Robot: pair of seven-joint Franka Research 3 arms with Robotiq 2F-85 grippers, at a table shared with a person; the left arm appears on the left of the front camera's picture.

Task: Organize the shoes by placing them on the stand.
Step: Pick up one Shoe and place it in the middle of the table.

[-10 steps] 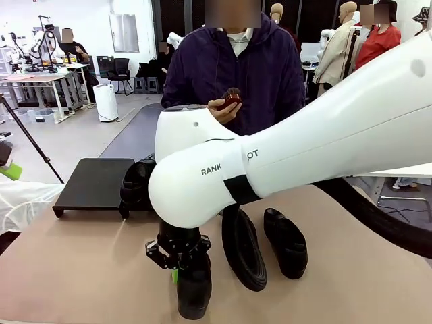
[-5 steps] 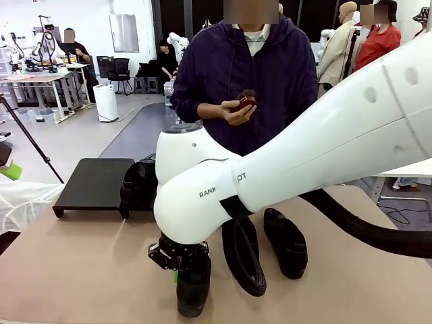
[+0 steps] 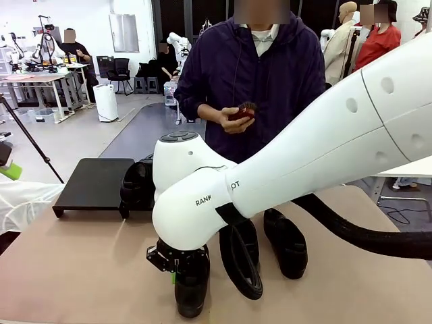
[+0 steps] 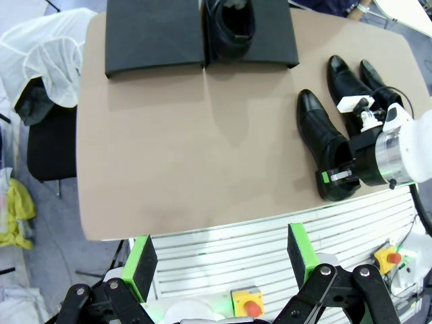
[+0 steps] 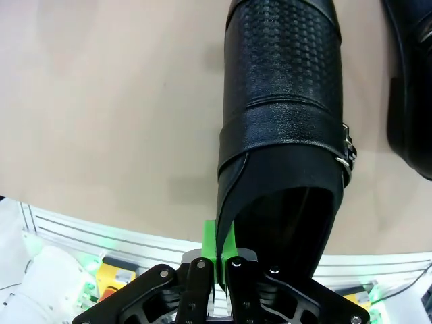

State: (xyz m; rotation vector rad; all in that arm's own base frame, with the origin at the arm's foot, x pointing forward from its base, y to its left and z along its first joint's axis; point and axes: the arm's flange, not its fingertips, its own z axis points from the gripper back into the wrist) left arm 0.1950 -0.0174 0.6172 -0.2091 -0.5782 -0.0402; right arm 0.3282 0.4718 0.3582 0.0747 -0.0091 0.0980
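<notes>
Nearest shoe (image 5: 283, 121) rim pinched between right fingers (image 5: 210, 244), left fingers (image 4: 141, 265) spread apart

"RAN" and "OT" on right arm (image 3: 223, 192)

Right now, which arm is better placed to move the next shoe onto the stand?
The right. The right hand is shut on the rim of the nearest shoe. The left hand hangs open high over the near side of the table, holding nothing.

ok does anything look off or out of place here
It's just unfinished: one shoe sits on the stand and three are off it.
</notes>
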